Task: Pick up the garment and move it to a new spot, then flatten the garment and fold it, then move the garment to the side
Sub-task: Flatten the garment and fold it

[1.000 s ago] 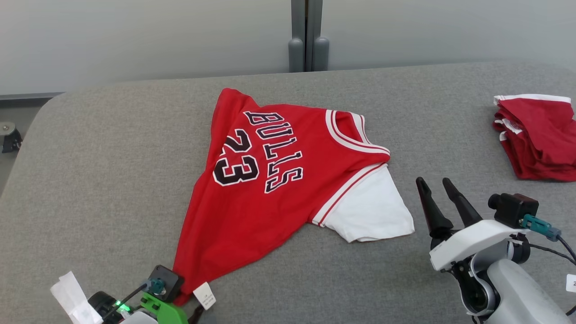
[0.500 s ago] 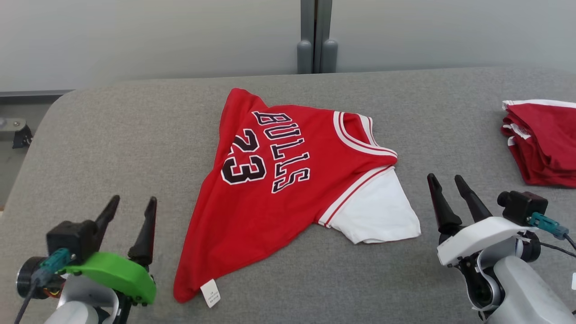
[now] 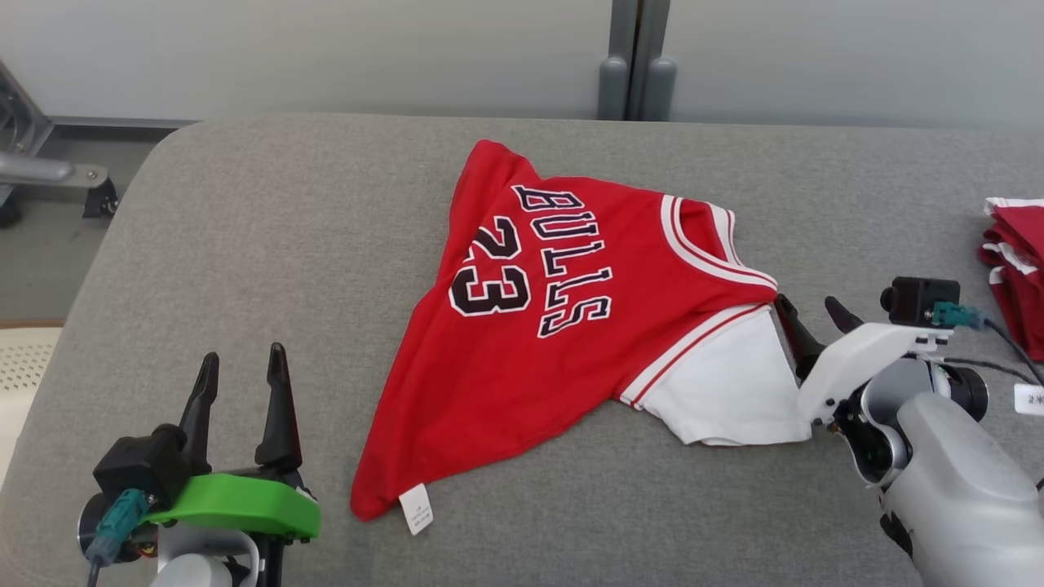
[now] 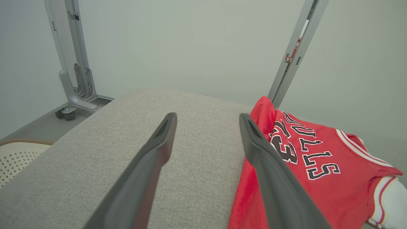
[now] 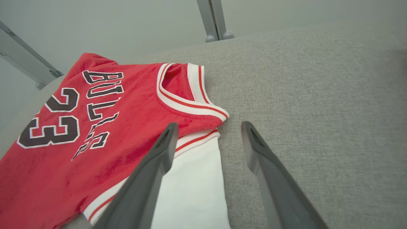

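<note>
Garment (image 3: pixel 555 326) spread at table (image 3: pixel 245 228) centre, one corner toward near edge, sleeve (image 3: pixel 734 391) on its right, left gripper (image 3: pixel 244 355) by near-left corner, apart from garment, right gripper (image 3: pixel 807 303) just beside sleeve, folded pile (image 3: pixel 1019 269) at right edge, post (image 3: pixel 636 57) behind far edge.

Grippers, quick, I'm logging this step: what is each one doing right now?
Left gripper: open, holding nothing, beside the jersey.
Right gripper: open, holding nothing, by the white sleeve.

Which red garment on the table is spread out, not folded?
The Bulls 23 jersey in the middle lies spread open; the red pile at the right edge is stacked in folds.
</note>
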